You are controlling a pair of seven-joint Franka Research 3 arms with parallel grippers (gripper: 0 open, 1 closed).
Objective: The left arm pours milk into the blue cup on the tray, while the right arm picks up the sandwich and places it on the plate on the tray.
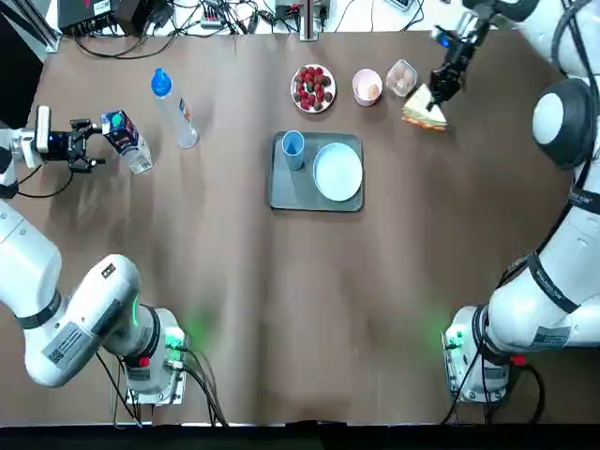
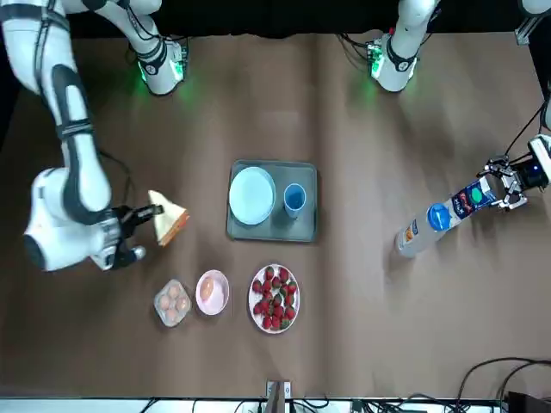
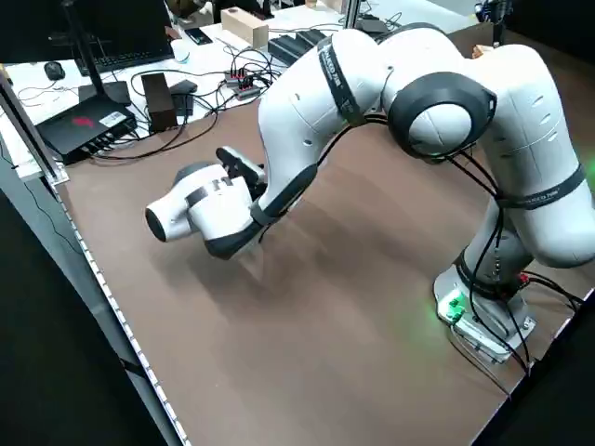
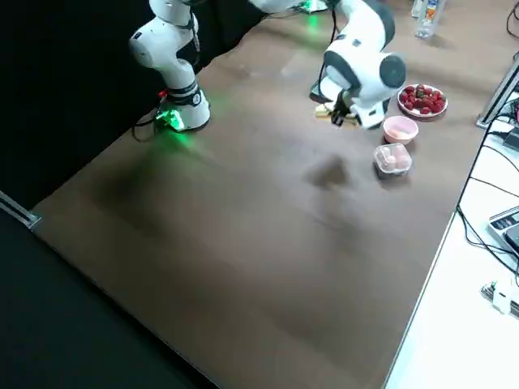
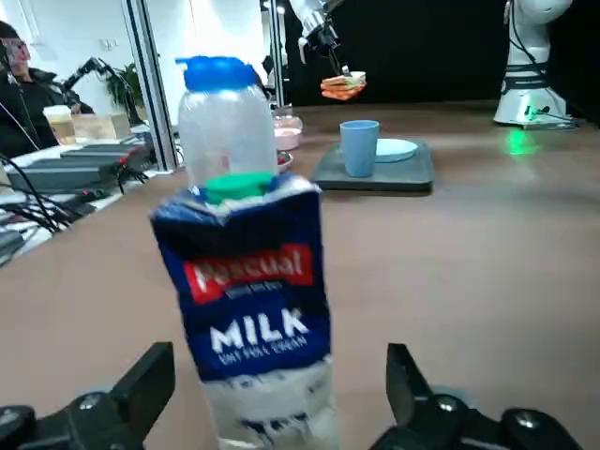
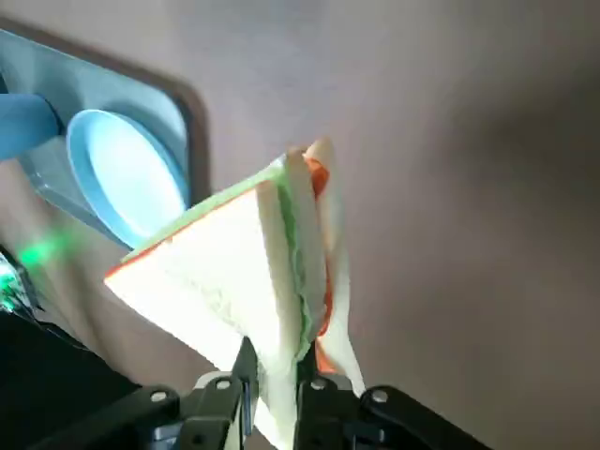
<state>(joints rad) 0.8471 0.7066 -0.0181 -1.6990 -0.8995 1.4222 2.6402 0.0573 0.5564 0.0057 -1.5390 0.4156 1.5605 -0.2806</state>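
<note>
The milk [image 1: 128, 142] stands upright at the table's left, its teal cap up, just ahead of the spread fingers of my left gripper [image 1: 92, 147]; in the left wrist view the carton [image 5: 253, 300] sits beyond the gap and the fingers [image 5: 150, 375] do not touch it. At the far right, my right gripper [image 1: 441, 86] is shut on the sandwich [image 1: 424, 111], holding the wedge [image 6: 234, 272] off the table. The grey-blue tray [image 1: 286, 192] in the middle carries the blue cup [image 1: 292, 146] and the white plate [image 1: 337, 172].
A clear bottle with a blue cap [image 1: 173, 108] stands just right of the milk. Behind the tray are a dish of strawberries [image 1: 313, 87], a pink bowl [image 1: 367, 86] and a small egg container [image 1: 401, 77]. Cables run along the far edge.
</note>
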